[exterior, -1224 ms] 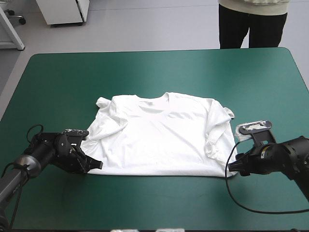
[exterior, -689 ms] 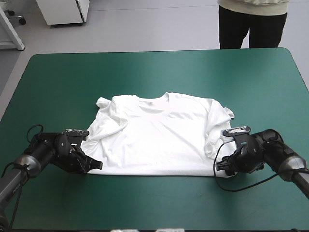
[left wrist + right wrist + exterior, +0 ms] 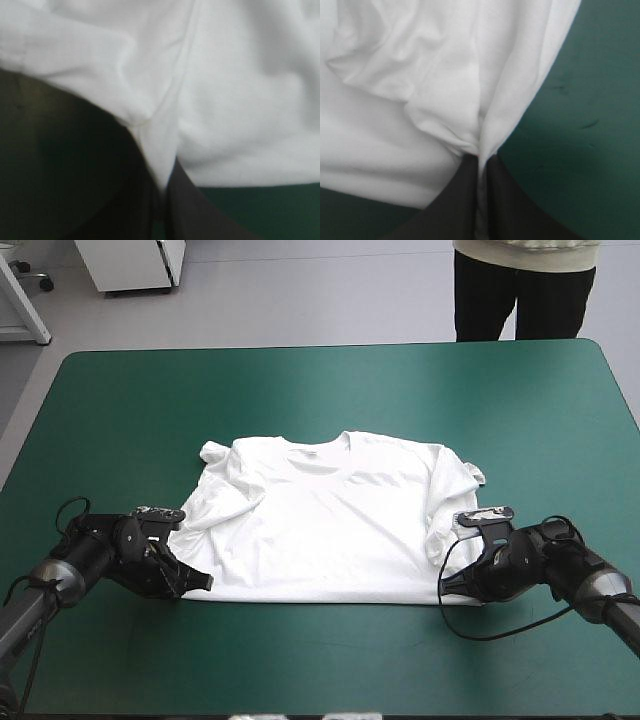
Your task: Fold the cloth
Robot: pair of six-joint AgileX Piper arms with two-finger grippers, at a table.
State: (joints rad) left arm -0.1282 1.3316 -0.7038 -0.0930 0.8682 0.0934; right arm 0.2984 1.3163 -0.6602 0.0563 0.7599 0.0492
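The white T-shirt [image 3: 325, 520] lies spread flat in the middle of the teal-green table, collar toward the far edge and both sleeves folded in. My left gripper [image 3: 203, 583] is shut on the T-shirt at its near left hem corner; in the left wrist view the cloth [image 3: 160, 100] runs down between my black fingers [image 3: 180, 200]. My right gripper [image 3: 446, 588] is shut on the T-shirt at the near right hem corner. In the right wrist view the fabric [image 3: 445, 85] puckers into a pinch where the gripper [image 3: 481, 165] meets it.
Bare teal-green cover [image 3: 330, 660] runs between the shirt's hem and the table's near edge, and a wide strip [image 3: 330, 390] lies beyond the collar. The right arm's cable loops in the air by the right gripper.
My right arm moved down to the shirt's near right corner and its fingers came shut on the hem. The left gripper kept its hold and did not move.
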